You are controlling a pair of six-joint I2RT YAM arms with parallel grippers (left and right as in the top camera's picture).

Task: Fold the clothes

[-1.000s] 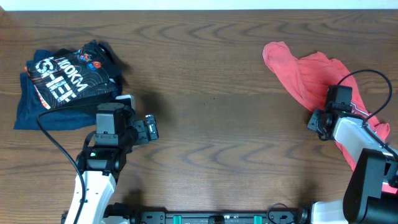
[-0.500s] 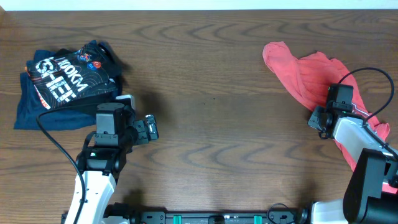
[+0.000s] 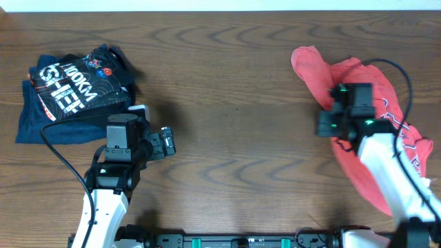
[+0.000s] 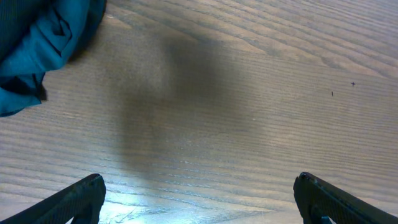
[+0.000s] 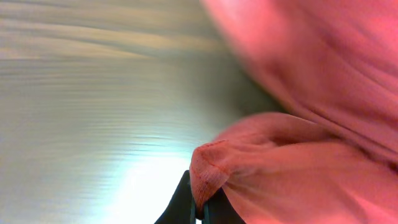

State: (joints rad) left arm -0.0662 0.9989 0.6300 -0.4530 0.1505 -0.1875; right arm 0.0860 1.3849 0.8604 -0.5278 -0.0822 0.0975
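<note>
The clothes, a coral-red shirt (image 3: 382,148), lie crumpled along the right side of the table, with a bit of dark-and-white print showing near its right edge. My right gripper (image 3: 324,125) is at the shirt's left edge. In the right wrist view the gripper (image 5: 198,210) is shut on a stitched hem of the shirt (image 5: 298,168), and the cloth drapes off to the right. My left gripper (image 3: 167,141) hovers over bare wood at the left. Its fingers stand open in the left wrist view (image 4: 199,202) with nothing between them.
A pile of navy and black garments with white lettering (image 3: 72,93) lies at the far left, behind my left arm; a corner of blue cloth (image 4: 43,37) shows in the left wrist view. Wooden table (image 3: 234,103) stretches between the two arms.
My right gripper has shut on the shirt's hem and moved up and to the left, dragging the cloth so it stretches out behind it. The left arm has not moved.
</note>
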